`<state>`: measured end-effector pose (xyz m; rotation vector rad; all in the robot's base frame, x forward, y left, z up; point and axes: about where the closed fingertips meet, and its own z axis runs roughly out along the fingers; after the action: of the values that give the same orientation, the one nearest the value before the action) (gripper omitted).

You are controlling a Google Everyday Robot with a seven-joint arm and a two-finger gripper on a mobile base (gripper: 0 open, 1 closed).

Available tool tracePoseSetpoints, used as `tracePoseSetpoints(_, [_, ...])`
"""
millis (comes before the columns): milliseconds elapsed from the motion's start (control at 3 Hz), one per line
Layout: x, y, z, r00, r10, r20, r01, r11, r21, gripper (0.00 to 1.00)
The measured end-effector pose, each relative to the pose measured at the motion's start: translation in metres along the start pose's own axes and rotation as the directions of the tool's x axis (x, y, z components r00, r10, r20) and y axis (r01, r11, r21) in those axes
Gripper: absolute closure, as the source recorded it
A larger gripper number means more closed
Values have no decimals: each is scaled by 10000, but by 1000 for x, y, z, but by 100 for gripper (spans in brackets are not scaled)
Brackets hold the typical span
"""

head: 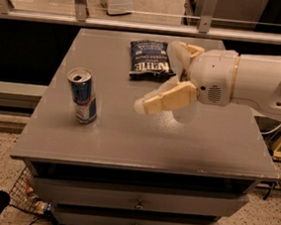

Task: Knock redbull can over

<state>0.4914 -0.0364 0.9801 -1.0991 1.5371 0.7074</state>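
The redbull can (83,95) stands upright on the left part of the grey table (127,143); it is slim, blue and silver with a silver top. My gripper (148,104) hovers over the table's middle, to the right of the can with a clear gap between them, its cream finger pointing left toward the can. The white arm (243,79) reaches in from the right. The wider white-and-green can is hidden behind my arm.
A dark blue snack bag (149,59) lies flat at the back middle of the table. Drawers (137,201) sit under the tabletop. A rail and glass (139,24) run behind the table. A wire basket (25,195) sits on the floor at lower left.
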Motion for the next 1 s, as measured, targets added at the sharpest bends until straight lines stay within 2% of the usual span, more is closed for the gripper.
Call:
tracePoseSetpoints(333, [6, 0, 1, 9999, -112, -35, 112, 9999, 8, 0])
tracePoseSetpoints(1000, [28, 10, 46, 9938, -539, 976, 589, 9970, -498, 0])
